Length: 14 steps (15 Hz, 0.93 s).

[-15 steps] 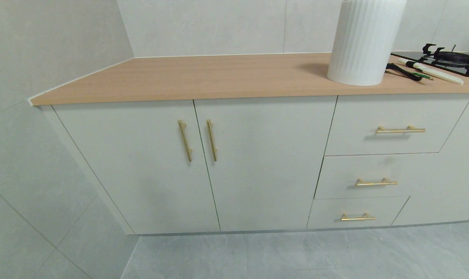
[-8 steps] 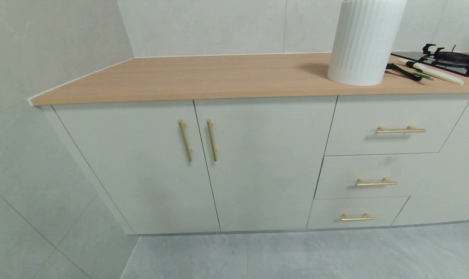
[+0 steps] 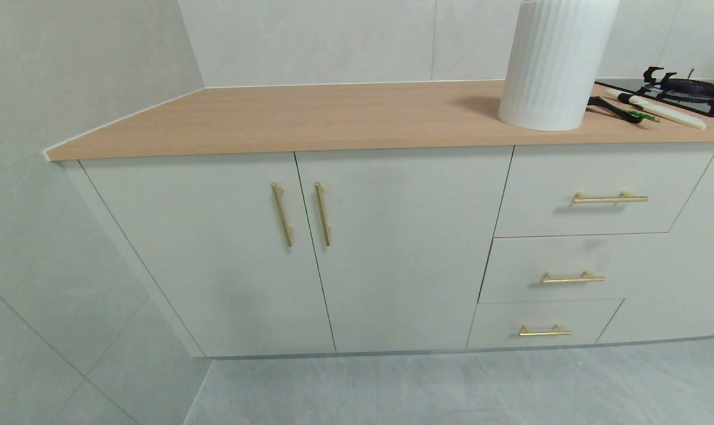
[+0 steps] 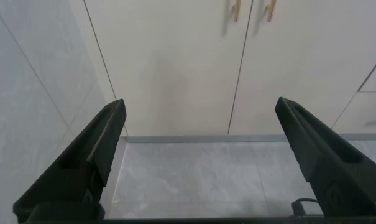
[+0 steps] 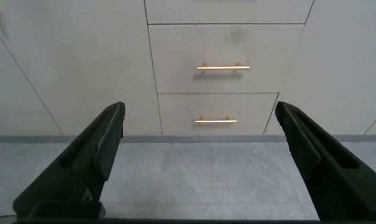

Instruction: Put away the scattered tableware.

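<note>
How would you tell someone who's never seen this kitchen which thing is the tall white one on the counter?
Find the wooden countertop above the pale cabinets and follow it right, toward the black stove grate. Just before the grate stands the white ribbed container. It alone is tall and upright; the slim utensils beside it lie flat.

Tall vase [image 3: 557, 62] crowds utensils [image 3: 658, 109] from left; hob [image 3: 687, 88] behind.
</note>
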Tool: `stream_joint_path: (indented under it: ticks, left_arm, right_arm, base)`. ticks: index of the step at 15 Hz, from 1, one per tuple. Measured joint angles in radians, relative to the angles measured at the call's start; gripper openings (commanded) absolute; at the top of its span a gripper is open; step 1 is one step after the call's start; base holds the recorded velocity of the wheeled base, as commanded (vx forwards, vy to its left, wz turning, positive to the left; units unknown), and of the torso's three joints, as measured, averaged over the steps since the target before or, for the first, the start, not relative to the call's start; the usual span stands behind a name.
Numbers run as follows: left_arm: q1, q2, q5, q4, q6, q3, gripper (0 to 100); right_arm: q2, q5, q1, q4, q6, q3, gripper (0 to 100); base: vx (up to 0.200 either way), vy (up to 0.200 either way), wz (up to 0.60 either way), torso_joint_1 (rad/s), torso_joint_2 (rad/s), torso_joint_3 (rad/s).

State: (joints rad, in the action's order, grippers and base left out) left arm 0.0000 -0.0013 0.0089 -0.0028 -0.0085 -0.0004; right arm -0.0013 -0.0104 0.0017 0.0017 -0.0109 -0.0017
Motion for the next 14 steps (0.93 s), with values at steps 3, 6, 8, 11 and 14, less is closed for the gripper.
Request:
stream_joint_path:
  ticks: [3,6,8,11,14]
  left_arm:
    - [-0.001,0.000,0.000,0.001,0.000,0.000,100]
    - [0.000,0.000,0.000,0.000,0.000,0.000,100]
    - [0.000,0.000,0.000,0.000,0.000,0.000,100]
    - [0.000,0.000,0.000,0.000,0.000,0.000,100]
    - [0.000,0.000,0.000,0.000,0.000,0.000,100]
  right_arm:
    - [0.000,0.000,-0.002,0.000,0.000,0.000,100]
    - [0.000,0.000,0.001,0.000,0.001,0.000,100]
    - [0.000,0.000,0.000,0.000,0.000,0.000,100]
    - [0.000,0.000,0.000,0.000,-0.001,0.000,100]
    - [0.000,0.000,0.000,0.000,-0.001,0.000,100]
  base:
    - [0.000,-0.200,0.00,0.009,0.00,-0.001]
    - [0.000,-0.200,0.00,0.002,0.00,0.004]
    - [0.000,-0.200,0.00,0.005,0.00,0.002]
    - [0.000,-0.200,0.00,0.002,0.01,0.005]
    - [0.000,-0.133,0.00,0.003,0.00,-0.002]
